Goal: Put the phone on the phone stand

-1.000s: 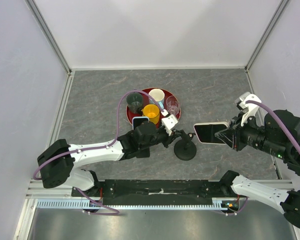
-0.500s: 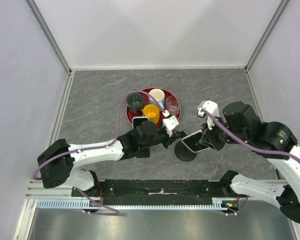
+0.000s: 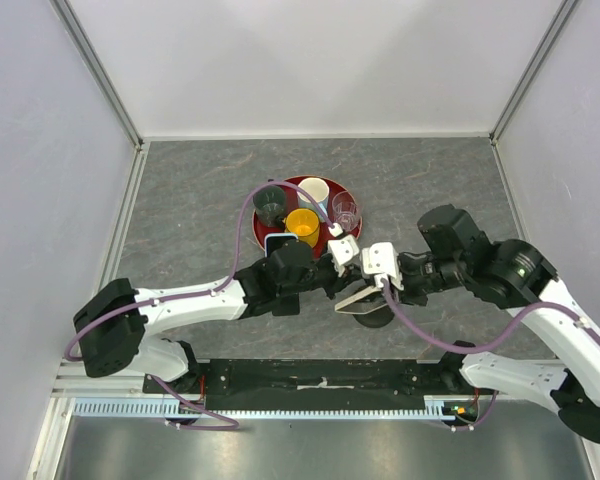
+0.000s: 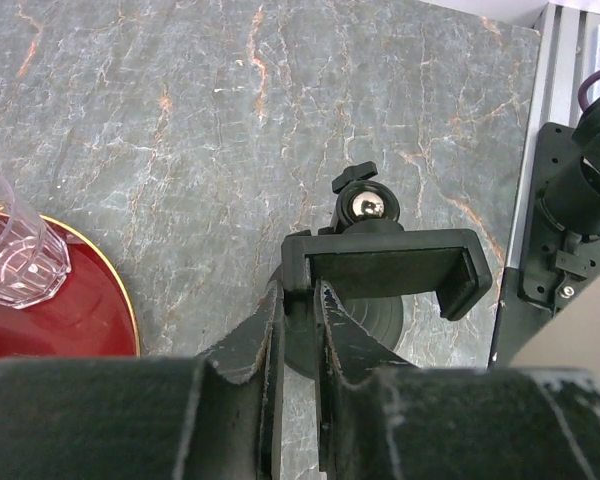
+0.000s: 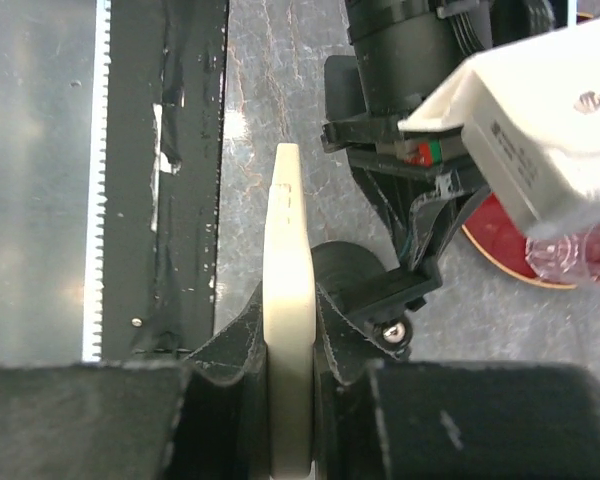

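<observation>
**Phone held at the stand**

Top: the right tool (image 3: 366,290) grips the tilted phone (image 3: 354,299) over the stand (image 3: 378,317) on the counter (image 3: 200,200).
Left wrist: the left tool (image 4: 298,291) clamps the stand's cradle end.
Right wrist: the phone sits edge-on between the fingers.

Sits on the grey table (image 3: 200,190) as a red tray (image 3: 292,183) holding a dark green cup (image 3: 271,205), white cup (image 3: 314,191), yellow cup (image 3: 302,225) and clear glass (image 3: 345,210).

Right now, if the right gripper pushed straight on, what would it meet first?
Probably the phone stand, held by the left gripper, just beside the phone in the right gripper; depth is unclear.
</observation>
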`<state>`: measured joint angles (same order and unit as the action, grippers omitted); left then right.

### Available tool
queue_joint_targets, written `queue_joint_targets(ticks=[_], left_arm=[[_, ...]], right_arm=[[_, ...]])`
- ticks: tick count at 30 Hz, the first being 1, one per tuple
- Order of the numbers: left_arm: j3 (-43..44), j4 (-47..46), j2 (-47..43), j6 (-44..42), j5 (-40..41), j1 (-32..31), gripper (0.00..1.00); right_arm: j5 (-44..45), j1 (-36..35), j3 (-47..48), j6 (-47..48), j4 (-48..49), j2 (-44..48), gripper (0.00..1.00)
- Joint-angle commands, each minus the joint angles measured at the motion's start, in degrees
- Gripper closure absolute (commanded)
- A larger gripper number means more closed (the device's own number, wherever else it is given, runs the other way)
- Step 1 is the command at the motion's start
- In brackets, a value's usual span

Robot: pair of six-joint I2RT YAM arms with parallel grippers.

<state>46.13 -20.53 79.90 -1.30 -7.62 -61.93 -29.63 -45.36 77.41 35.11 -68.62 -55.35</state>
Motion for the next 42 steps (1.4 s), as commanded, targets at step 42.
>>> queue_joint_targets(ticks=[42], left_arm=[[-2.1,1.6,-7.6,-3.7,-0.7,2.3,0.98]], right_arm=[[15.7,-3.0,1.7,2.4,-0.7,-17.1,1.0]])
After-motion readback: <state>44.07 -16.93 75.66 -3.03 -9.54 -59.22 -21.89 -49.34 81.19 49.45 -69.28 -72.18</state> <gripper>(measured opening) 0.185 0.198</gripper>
